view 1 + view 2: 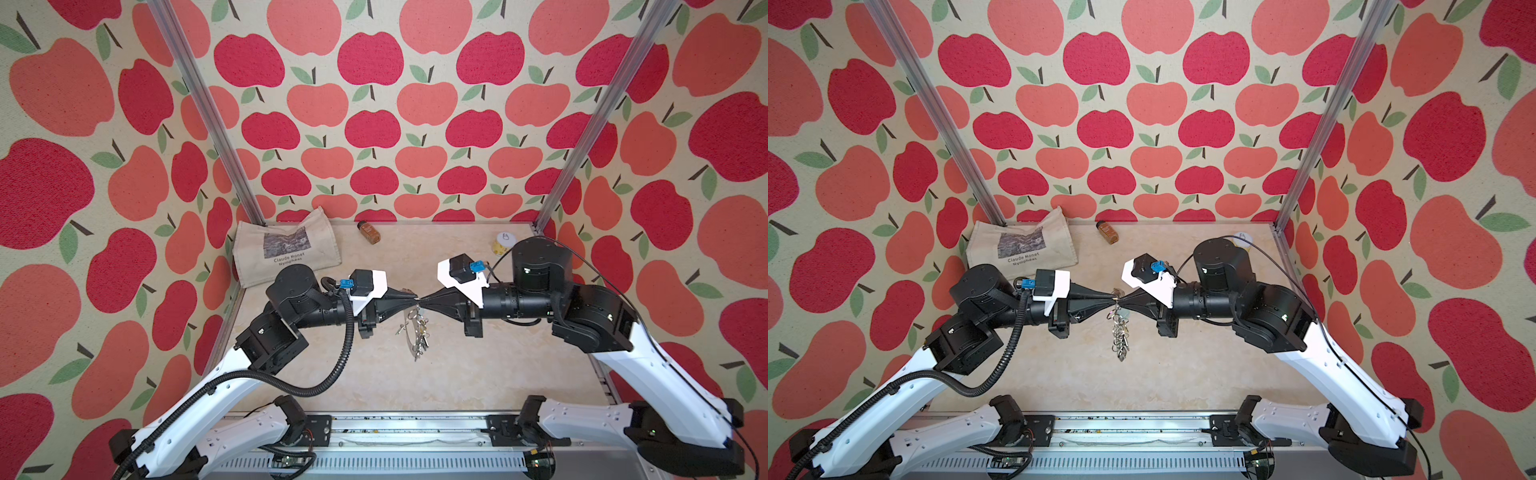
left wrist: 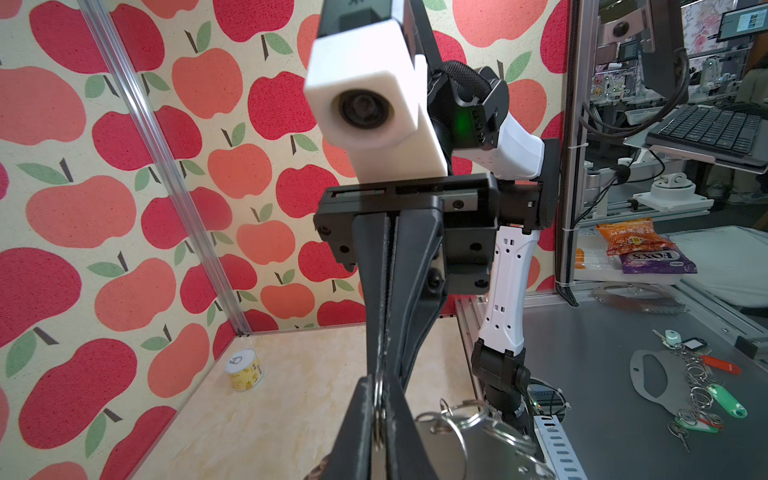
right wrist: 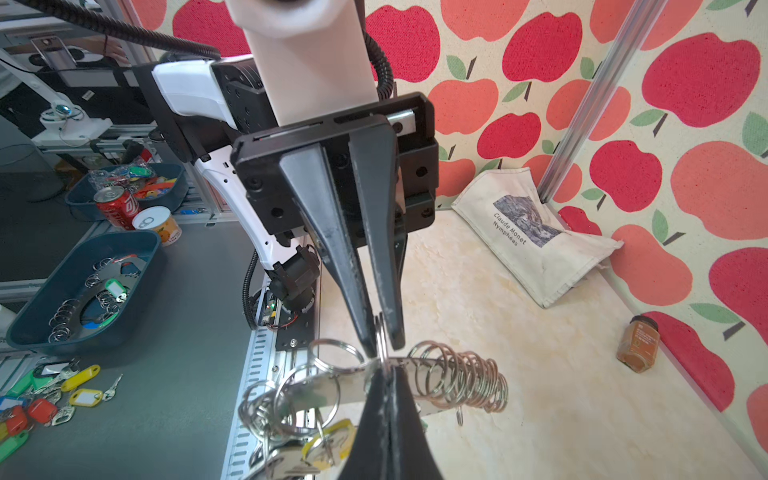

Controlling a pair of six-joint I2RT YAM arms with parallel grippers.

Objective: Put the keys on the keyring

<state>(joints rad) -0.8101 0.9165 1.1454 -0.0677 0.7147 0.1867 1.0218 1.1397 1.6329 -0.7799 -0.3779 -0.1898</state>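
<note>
The keyring (image 1: 415, 337) (image 1: 1120, 337) is a flat grey metal plate (image 3: 324, 388) lined with silver split rings (image 3: 465, 382). It hangs in mid-air over the table's middle. My two grippers meet tip to tip at its top. My left gripper (image 1: 414, 296) (image 2: 378, 415) is slightly open around one upright split ring. My right gripper (image 1: 423, 300) (image 3: 388, 374) is shut on the plate's edge just beneath that ring. Keys dangle from rings at the plate's lower end. One has a yellow-rimmed tag (image 3: 328, 438), and a small silvery key (image 1: 401, 329) sticks out sideways.
A cream tote bag (image 1: 286, 249) lies at the back left. A brown spice jar (image 1: 368, 232) lies at the back centre and a yellow can (image 1: 503, 243) stands at the back right. On the grey bench outside are another ring plate with tagged keys (image 2: 652, 382) and blue bins (image 3: 25, 316).
</note>
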